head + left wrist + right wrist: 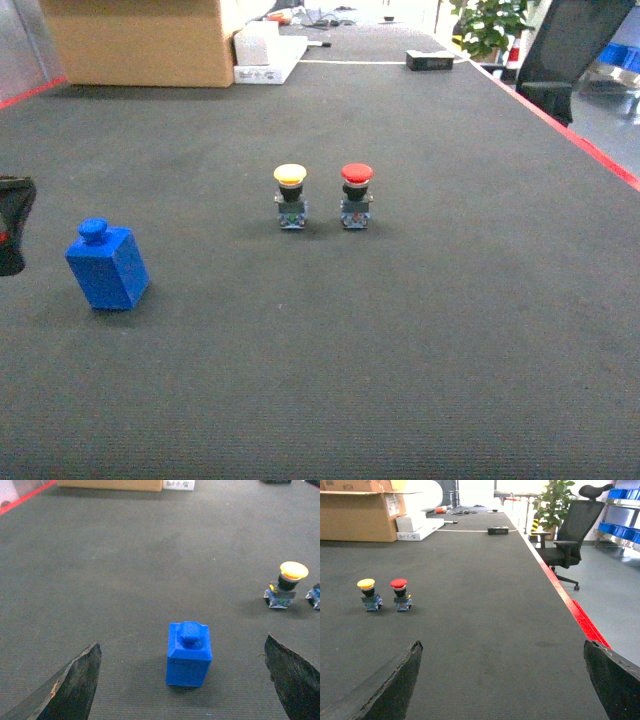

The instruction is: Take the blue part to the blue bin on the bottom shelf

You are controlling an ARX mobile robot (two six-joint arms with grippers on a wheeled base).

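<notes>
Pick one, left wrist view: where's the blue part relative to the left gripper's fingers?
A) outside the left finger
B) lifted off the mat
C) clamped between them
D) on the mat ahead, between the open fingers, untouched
D. The blue part stands on the black mat ahead of the left gripper, whose fingers are spread wide to either side with clear gaps, touching nothing.
</notes>
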